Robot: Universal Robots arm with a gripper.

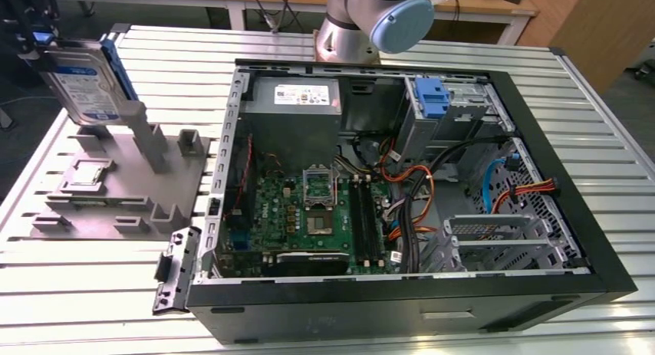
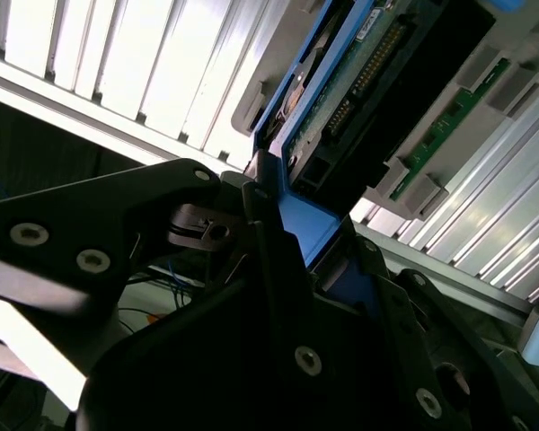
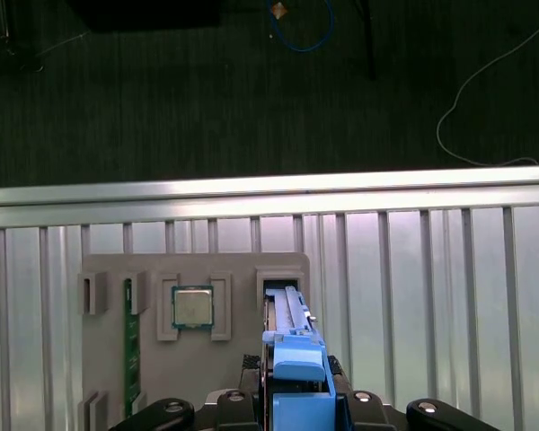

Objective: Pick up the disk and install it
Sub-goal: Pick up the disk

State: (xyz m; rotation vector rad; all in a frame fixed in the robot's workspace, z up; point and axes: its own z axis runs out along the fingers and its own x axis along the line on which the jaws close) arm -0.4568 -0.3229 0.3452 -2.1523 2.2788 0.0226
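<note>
Blue plastic fills the gap between the fingers of the claw (image 2: 292,220): it is clamped on the bracket edge of the disk (image 1: 87,79), at the disk's upper end. The disk hangs straight down from the claw, long axis upright. In the first wrist view its narrow edge runs away from the claw to a slot in the grey fixture plate (image 1: 113,182) directly underneath. I cannot tell whether the lower end sits in that slot or is clear of it. Judgement: pick-up stage, disk in hand, not installed.

Below the claw, beside the slot, a processor chip (image 3: 192,307) lies in its own pocket. Further over, a green memory stick (image 3: 130,346) stands on edge. The plate rests on the slatted metal table (image 1: 82,286).

The open computer case (image 1: 409,297) lies well apart from the claw, toward the exterior view's right, with the board exposed. A blue latch sits on the drive bay at the case's far side, near the grey power supply (image 1: 297,98).

Relation that matters, as I judge it: the place for the disk is inside the case, so it lies sideways from the claw across the table, not beneath it.
</note>
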